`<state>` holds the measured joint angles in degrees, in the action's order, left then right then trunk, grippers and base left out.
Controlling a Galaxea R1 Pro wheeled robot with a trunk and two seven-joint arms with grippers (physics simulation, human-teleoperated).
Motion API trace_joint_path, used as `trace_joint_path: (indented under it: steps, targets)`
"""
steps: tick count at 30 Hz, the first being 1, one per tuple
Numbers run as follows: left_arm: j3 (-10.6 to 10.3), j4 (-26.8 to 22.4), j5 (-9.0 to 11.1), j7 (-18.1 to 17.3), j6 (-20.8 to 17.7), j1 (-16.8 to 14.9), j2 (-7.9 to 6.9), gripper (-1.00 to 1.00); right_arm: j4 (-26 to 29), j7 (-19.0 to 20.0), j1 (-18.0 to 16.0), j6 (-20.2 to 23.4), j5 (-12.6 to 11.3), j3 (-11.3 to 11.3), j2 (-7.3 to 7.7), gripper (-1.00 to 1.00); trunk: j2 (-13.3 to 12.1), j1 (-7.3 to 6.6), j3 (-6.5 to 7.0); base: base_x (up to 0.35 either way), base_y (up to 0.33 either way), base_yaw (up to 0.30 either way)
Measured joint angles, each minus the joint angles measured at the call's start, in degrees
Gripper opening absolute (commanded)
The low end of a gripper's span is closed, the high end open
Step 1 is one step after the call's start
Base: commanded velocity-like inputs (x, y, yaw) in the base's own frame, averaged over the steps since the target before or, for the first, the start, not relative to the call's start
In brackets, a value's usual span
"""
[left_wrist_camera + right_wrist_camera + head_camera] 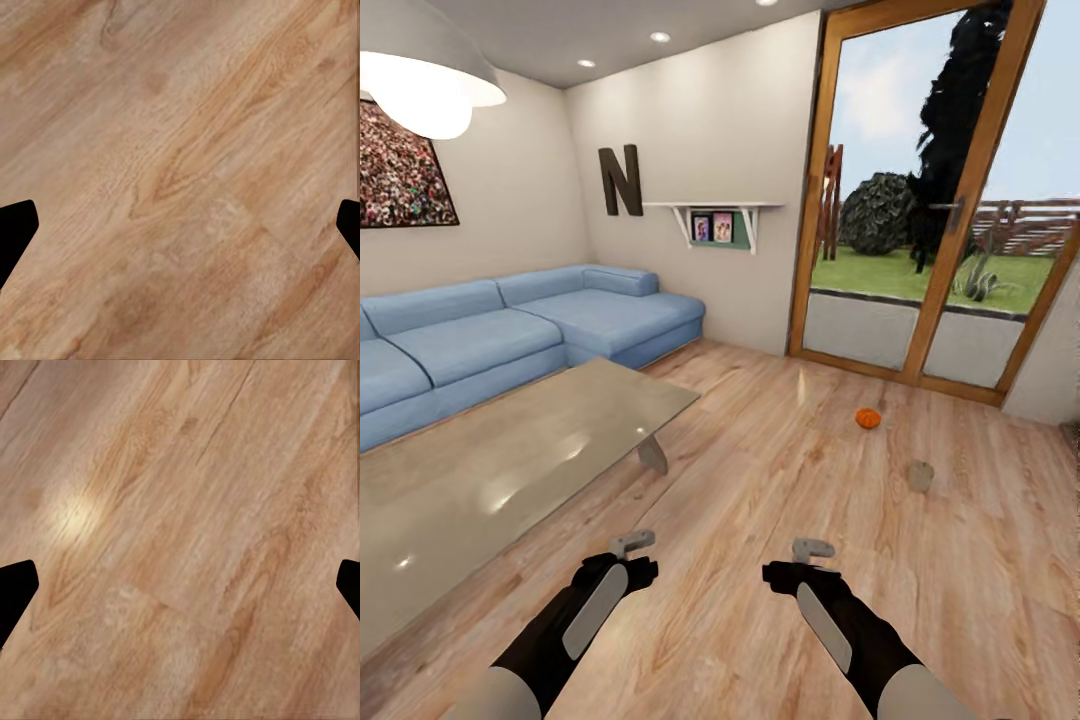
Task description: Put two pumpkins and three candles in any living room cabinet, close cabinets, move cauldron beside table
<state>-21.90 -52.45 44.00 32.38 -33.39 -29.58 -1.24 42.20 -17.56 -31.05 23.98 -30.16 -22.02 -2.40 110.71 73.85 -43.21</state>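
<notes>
Orange pumpkin [868,418] on wood floor [760,520], candle [921,477] nearby, both well beyond open jaws

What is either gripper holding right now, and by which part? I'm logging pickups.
Nothing is held. The left gripper and right gripper are open over bare floor; a pumpkin and a candle lie ahead, untouched.

We read a single character in the head view: a large dark block capital "N" [620,180], mounted on the pale wall [700,130] above the far end of the blue sofa [510,335]. Just beside it, two small framed pictures [712,227] stand under a white wall shelf [712,207]; any lettering on them is too small to read.
</notes>
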Motion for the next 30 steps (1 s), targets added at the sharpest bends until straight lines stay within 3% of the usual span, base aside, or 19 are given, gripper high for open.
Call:
trace_joint_path:
  steps: [10,17,30]
  targets:
    - [0.0,0.0,-0.3,0.0,0.0,0.0,0.17,1.0,-0.1,0.0,0.0,0.0,0.0,0.1,0.0,1.0,0.0,0.0,-0.47,0.336,0.027,-0.243]
    - [0.0,0.0,-0.3,0.0,0.0,0.0,0.1,1.0,-0.1,4.6,0.0,0.0,-0.1,0.2,0.08,1.0,0.0,0.0,-0.6,0.34,0.01,-0.276]
    - [0.0,0.0,-0.3,0.0,0.0,0.0,0.09,1.0,-0.2,5.2,0.0,0.0,-0.1,0.2,0.09,1.0,0.0,0.0,-0.61,0.315,0.066,-0.289]
